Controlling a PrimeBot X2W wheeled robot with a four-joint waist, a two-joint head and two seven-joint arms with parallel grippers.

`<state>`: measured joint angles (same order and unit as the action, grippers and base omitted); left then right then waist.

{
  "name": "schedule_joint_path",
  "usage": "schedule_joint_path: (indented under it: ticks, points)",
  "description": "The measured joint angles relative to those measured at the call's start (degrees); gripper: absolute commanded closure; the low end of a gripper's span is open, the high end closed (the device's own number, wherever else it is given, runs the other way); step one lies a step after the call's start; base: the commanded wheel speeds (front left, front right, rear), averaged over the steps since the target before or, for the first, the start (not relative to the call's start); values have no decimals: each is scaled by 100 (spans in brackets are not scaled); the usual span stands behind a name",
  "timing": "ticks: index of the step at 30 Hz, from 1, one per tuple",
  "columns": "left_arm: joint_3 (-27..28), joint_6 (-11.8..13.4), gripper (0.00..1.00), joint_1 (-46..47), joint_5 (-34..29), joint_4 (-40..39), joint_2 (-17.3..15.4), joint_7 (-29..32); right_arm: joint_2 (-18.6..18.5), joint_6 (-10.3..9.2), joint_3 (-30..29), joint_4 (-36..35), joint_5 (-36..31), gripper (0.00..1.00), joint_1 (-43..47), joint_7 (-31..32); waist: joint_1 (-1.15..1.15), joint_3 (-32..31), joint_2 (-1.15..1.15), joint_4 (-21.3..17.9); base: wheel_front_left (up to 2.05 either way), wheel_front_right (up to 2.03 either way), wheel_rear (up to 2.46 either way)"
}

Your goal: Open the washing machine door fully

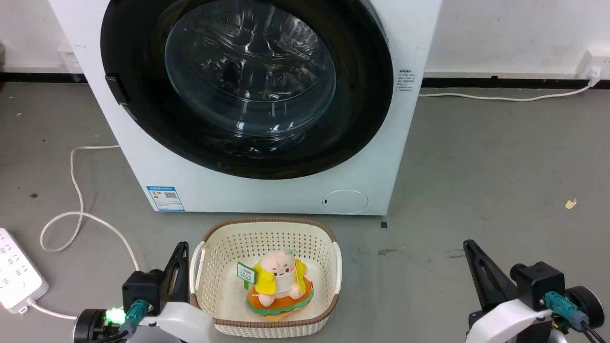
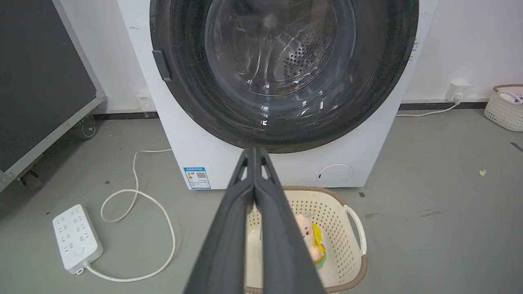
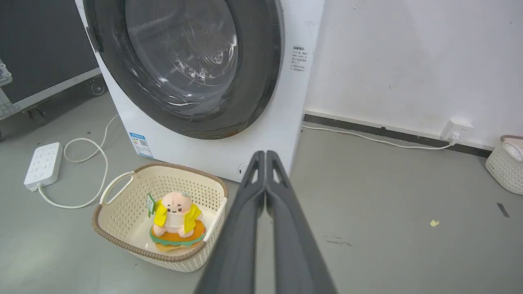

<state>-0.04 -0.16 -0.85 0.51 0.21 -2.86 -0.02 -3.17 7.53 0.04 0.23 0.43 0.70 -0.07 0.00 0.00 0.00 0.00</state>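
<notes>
Facing the basket (image 1: 267, 222), washing machine door (image 1: 367, 95) closed flush, handle (image 1: 116, 89) leftward.

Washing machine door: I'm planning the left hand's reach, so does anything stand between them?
Nothing visible does. The basket with its toy sits on the floor beside the left hand, below the washing machine door.

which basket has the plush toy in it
The basket just in front of the washing machine: the plush toy sits in it. The other basket stands off by the wall.
</notes>
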Motion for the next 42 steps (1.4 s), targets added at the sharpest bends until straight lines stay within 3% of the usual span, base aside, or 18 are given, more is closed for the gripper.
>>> schedule_joint_path:
  ticks: [42]
  points:
    - [0,0,100,0,0,0,0,0,0,0,1,0,0,100,0,0,0,0,0,0,0,0,0]
